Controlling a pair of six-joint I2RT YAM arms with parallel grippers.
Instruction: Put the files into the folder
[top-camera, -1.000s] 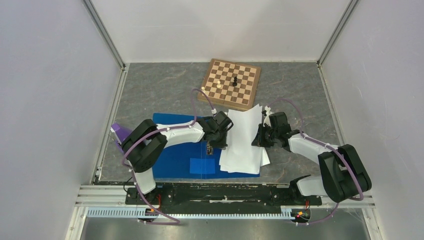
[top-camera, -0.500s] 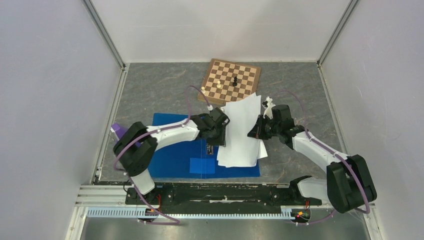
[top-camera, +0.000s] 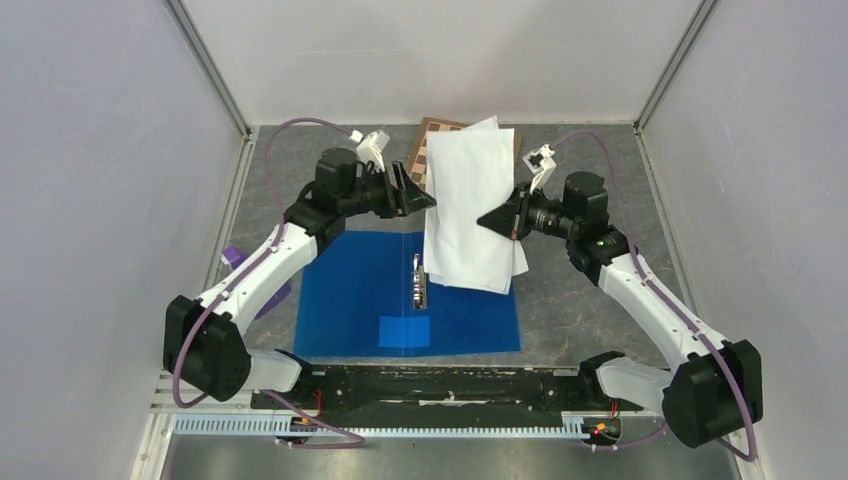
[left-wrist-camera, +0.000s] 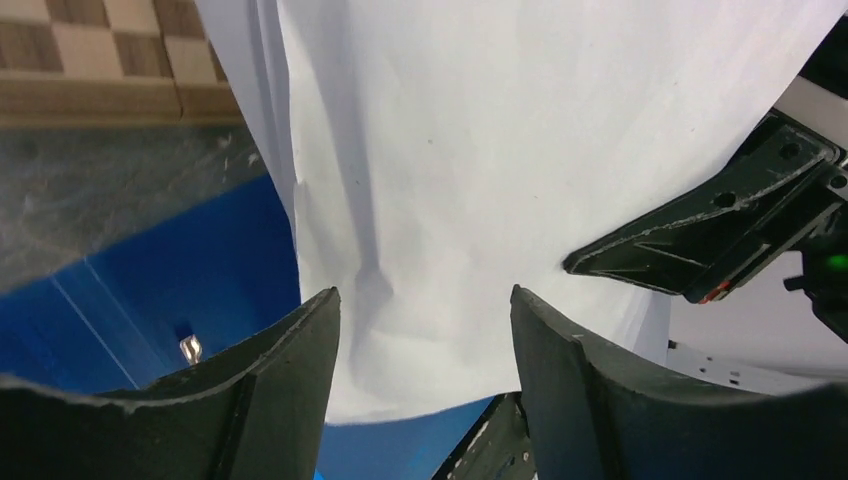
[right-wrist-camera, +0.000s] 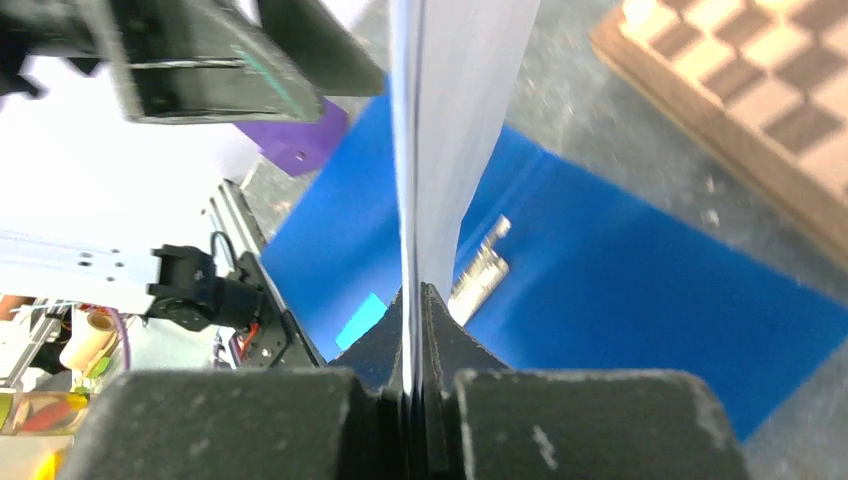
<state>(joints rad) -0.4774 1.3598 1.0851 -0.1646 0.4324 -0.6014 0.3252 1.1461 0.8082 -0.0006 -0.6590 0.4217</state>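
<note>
Blue folder, overhead view: the folder (top-camera: 350, 300) lies open and flat on the tabletop (top-camera: 600, 310), with its metal clip (top-camera: 419, 280) bare along the spine. No sheet lies in it.
White files, overhead view: the files (top-camera: 470, 200) hang as a loose stack in the air over the folder's right half and hide most of the wooden chessboard (top-camera: 422, 155).
Right hand, overhead view: the right hand (top-camera: 487, 222) is pinching the stack's right edge.
Left hand, overhead view: the left hand (top-camera: 420, 192) is spread, just beside the stack's left edge.
Progress: I judge the pickup done. Lowering the sheets onto the open folder and letting go are left.
Paper, left wrist view: the sheets (left-wrist-camera: 520, 150) sag just beyond the spread fingers (left-wrist-camera: 300, 340), which are not closed on them. The blue cover (left-wrist-camera: 150, 290) shows below.
Paper, right wrist view: the fingers (right-wrist-camera: 385, 330) are pressed together on the edge-on stack (right-wrist-camera: 450, 100), which is above the clip (right-wrist-camera: 478, 268).
Folder contents, right wrist view: none visible; the blue panels (right-wrist-camera: 620, 280) show only the clip.
</note>
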